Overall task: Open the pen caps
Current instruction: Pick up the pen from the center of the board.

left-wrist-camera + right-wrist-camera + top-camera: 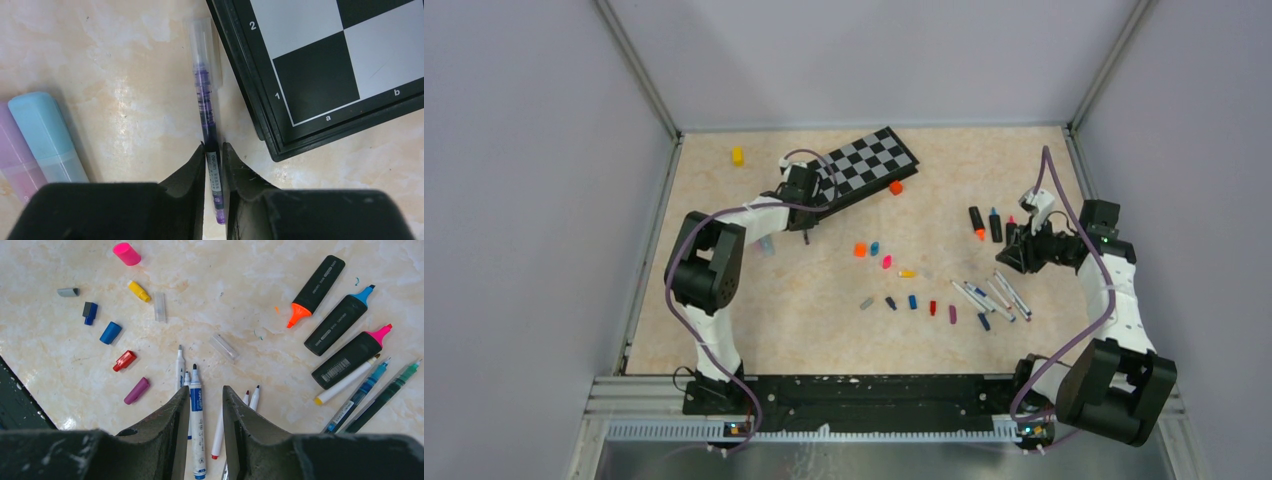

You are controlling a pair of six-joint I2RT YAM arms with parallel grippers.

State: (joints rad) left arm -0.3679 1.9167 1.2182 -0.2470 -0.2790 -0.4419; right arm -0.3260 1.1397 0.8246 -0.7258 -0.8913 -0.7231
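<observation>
Since the left pincer (214, 147) pinches the purple pen (206, 110) by its rear barrel, the clear cap (202, 40) is left free.

As far as I can tell, both pads press on the barrel, low on the table (125, 100), with the chessboard (320, 60) edge just right of the pincer. Gripping the tail end makes sense to me: the other arm can then pull the cap. The pen's long axis runs straight ahead out of the jaws, capped end pointing away. The right pincer (205, 389) is slightly spread and pinches nothing. It hangs over a white marker (196, 410) lying lengthwise under the gap, bare tip pointing ahead. Loose caps (110, 332) lie ahead-left and uncapped black highlighters (315, 287) ahead-right.
</observation>
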